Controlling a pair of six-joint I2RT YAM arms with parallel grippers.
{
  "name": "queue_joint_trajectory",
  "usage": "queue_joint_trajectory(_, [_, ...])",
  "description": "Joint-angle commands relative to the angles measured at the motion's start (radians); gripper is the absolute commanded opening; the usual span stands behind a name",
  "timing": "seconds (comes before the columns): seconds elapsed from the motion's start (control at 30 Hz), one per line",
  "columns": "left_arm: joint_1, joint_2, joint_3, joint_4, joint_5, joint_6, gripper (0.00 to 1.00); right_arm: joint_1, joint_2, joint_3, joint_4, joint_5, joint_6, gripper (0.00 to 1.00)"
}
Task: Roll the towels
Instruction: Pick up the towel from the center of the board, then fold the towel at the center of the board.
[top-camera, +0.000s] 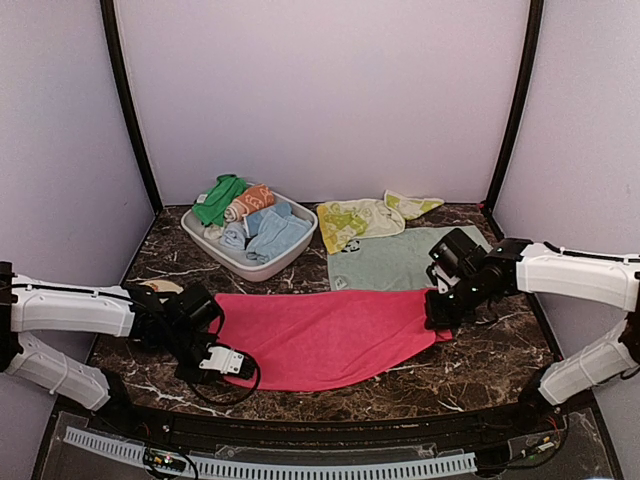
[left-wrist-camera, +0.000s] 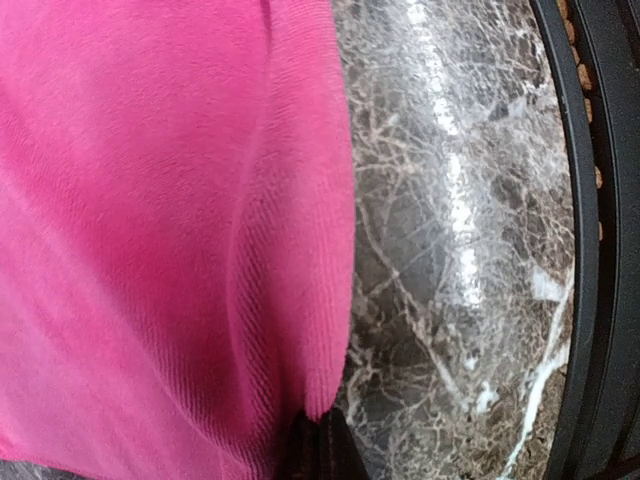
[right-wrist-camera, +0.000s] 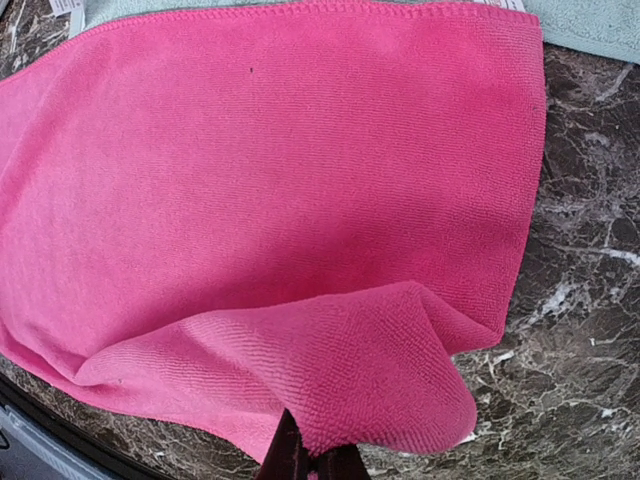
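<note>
The hot-pink towel (top-camera: 330, 335) lies across the bench (top-camera: 480, 370), its long axis running left to right. The left pincer (top-camera: 228, 362) pinches its left end and the right pincer (top-camera: 440, 320) its right corner (slightly lifted).

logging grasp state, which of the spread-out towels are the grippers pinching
The hot-pink towel at the front: the left gripper and right gripper are each shut on one end. The mint towel and yellow-lime towel lie behind it, ungripped.
</note>
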Motion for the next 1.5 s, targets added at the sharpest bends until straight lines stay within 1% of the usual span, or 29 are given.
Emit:
queue_joint_trajectory(0.0, [0.059, -0.072, 0.079, -0.13, 0.056, -0.017, 0.0, -0.004, -0.045, 0.014, -0.043, -0.004, 0.0, 0.0])
queue_joint_trajectory(0.13, [0.07, -0.126, 0.125, -0.33, 0.136, -0.004, 0.0, 0.016, -0.088, -0.036, -0.074, -0.019, 0.025, 0.0])
queue_joint_trajectory(0.2, [0.07, -0.154, 0.117, -0.423, 0.187, 0.003, 0.0, 0.053, -0.113, -0.065, -0.098, -0.027, 0.046, 0.0])
queue_joint_trajectory(0.23, [0.069, -0.168, 0.116, -0.434, 0.192, -0.023, 0.0, 0.081, -0.12, -0.076, -0.11, -0.031, 0.057, 0.0])
queue_joint_trajectory(0.27, [0.07, -0.179, 0.125, -0.47, 0.208, -0.016, 0.0, 0.112, -0.122, -0.084, -0.127, -0.036, 0.073, 0.0])
queue_joint_trajectory(0.33, [0.072, -0.196, 0.134, -0.493, 0.222, -0.013, 0.0, 0.184, -0.124, -0.091, -0.159, -0.049, 0.111, 0.0])
queue_joint_trajectory(0.5, [0.07, -0.179, 0.163, -0.558, 0.248, 0.007, 0.0, 0.347, -0.148, -0.064, -0.246, -0.069, 0.226, 0.0])
queue_joint_trajectory(0.6, [0.07, -0.184, 0.182, -0.602, 0.234, 0.03, 0.0, 0.38, -0.18, -0.048, -0.304, -0.069, 0.255, 0.0])
queue_joint_trajectory(0.67, [0.07, -0.197, 0.173, -0.58, 0.196, 0.035, 0.04, 0.379, -0.195, -0.043, -0.316, -0.052, 0.262, 0.0])
queue_joint_trajectory(0.73, [0.073, -0.21, 0.156, -0.521, 0.154, 0.041, 0.05, 0.361, -0.185, -0.036, -0.304, -0.041, 0.244, 0.0])
queue_joint_trajectory(0.83, [0.091, -0.187, 0.158, -0.46, 0.137, 0.046, 0.06, 0.305, -0.118, -0.015, -0.282, -0.038, 0.181, 0.0])
queue_joint_trajectory(1.0, [0.187, -0.065, 0.237, -0.377, 0.15, 0.058, 0.07, 0.155, -0.026, 0.067, -0.226, -0.044, 0.049, 0.0])
queue_joint_trajectory(1.13, [0.24, 0.009, 0.294, -0.304, 0.136, 0.069, 0.05, 0.073, 0.057, 0.142, -0.205, -0.053, -0.051, 0.0])
queue_joint_trajectory(1.3, [0.281, 0.062, 0.305, -0.189, 0.083, 0.054, 0.04, 0.013, 0.146, 0.189, -0.16, -0.068, -0.112, 0.0])
queue_joint_trajectory(1.47, [0.304, 0.1, 0.3, -0.102, 0.044, 0.03, 0.04, -0.064, 0.194, 0.198, -0.099, -0.073, -0.143, 0.0])
